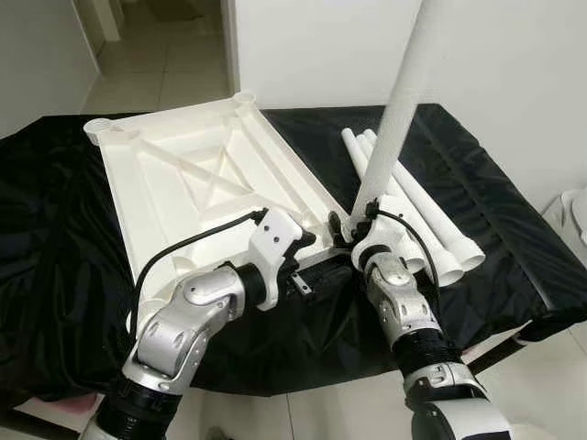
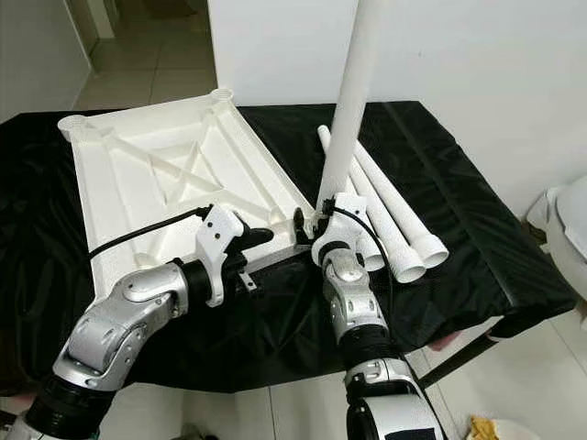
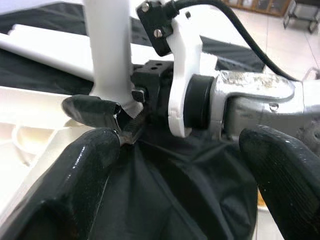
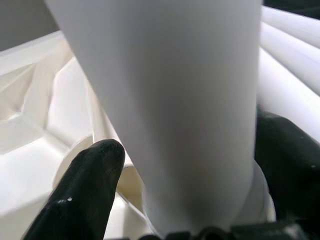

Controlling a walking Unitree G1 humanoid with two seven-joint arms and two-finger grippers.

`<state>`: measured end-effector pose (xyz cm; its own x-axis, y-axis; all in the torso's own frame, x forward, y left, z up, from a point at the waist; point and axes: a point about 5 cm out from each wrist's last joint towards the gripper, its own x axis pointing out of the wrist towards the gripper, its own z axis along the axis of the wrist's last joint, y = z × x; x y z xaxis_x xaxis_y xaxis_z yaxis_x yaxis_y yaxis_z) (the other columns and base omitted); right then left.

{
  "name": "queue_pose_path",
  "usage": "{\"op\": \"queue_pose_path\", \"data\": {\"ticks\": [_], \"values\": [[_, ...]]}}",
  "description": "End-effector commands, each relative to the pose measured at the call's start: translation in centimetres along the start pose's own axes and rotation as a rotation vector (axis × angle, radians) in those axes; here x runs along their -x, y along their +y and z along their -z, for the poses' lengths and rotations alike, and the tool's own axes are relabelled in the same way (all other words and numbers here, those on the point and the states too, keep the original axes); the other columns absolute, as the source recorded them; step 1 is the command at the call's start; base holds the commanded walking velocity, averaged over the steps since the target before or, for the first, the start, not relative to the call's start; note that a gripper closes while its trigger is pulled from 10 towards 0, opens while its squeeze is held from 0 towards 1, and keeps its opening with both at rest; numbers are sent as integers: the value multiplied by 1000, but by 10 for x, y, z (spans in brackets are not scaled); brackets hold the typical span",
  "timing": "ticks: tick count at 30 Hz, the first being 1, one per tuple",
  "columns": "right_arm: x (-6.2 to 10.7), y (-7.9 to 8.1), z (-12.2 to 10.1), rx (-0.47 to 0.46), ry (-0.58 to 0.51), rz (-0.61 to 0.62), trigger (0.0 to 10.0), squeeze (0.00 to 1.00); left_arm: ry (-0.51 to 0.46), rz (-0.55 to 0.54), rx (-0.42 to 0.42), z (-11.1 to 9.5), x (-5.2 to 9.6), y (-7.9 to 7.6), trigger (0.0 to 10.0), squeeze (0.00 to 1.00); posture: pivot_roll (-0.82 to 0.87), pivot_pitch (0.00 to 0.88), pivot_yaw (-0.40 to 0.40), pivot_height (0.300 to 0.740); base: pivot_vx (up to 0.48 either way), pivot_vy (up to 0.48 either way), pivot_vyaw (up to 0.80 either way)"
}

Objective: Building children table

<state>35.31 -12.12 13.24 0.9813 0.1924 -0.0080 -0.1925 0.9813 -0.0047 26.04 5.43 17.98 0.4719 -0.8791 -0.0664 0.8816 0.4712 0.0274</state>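
Observation:
The white table top (image 1: 193, 183) lies upside down on the black cloth, its ribs facing up. My right gripper (image 1: 353, 229) is shut on a white table leg (image 1: 394, 119) and holds it nearly upright at the top's near right corner. In the right wrist view both fingers (image 4: 85, 190) press the leg (image 4: 170, 100) just above a round corner socket (image 4: 75, 160); I cannot tell whether the leg is seated. My left gripper (image 1: 307, 261) stands open at the top's near edge, just left of the leg. Its wrist view shows its fingers (image 3: 65, 190) wide apart with only cloth between.
Three more white legs (image 1: 431, 215) lie side by side on the cloth to the right. The cloth-covered table (image 1: 514, 238) ends close in front of me. A white wall stands behind, a doorway (image 1: 156, 46) at the far left, and a white object (image 2: 569, 229) at the right.

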Motion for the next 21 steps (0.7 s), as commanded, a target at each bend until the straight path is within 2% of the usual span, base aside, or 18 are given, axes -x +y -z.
{"op": "queue_pose_path", "data": {"ticks": [1, 5, 8, 9, 11, 15, 21], "values": [[2, 3, 3, -7, 17, -46, 10000, 0, 19, 15, 18, 5, -2, -2, 10000, 0, -205, 53, 55, 740, 0, 0, 0], [3, -4, 3, 11, 18, -77, 10000, 0, 23, 29, 19, 6, -4, -3, 10000, 0, -211, 56, 63, 740, 0, 0, 0], [3, -36, 1, 70, 54, -164, 10000, 0, 19, 34, 13, 1, -6, 0, 10000, 0, -157, 57, 69, 740, 0, 0, 0], [3, -36, 1, 70, 54, -164, 10000, 0, 19, 34, 13, 1, -6, 0, 10000, 0, -157, 57, 69, 740, 0, 0, 0], [2, -48, -1, 95, 63, -189, 10000, 0, 25, 30, 9, 0, -5, 1, 10000, 0, -149, 54, 68, 740, 0, 0, 0], [-1, -58, -8, 154, 62, -244, 10000, 0, 34, 20, 0, 0, -1, 3, 10000, 0, -117, 52, 68, 740, 0, 0, 0], [-4, -65, -14, 177, 64, -270, 10000, 0, 38, -14, -1, -1, 5, 5, 10000, 0, -63, 63, 44, 740, 0, 0, 0]]}}
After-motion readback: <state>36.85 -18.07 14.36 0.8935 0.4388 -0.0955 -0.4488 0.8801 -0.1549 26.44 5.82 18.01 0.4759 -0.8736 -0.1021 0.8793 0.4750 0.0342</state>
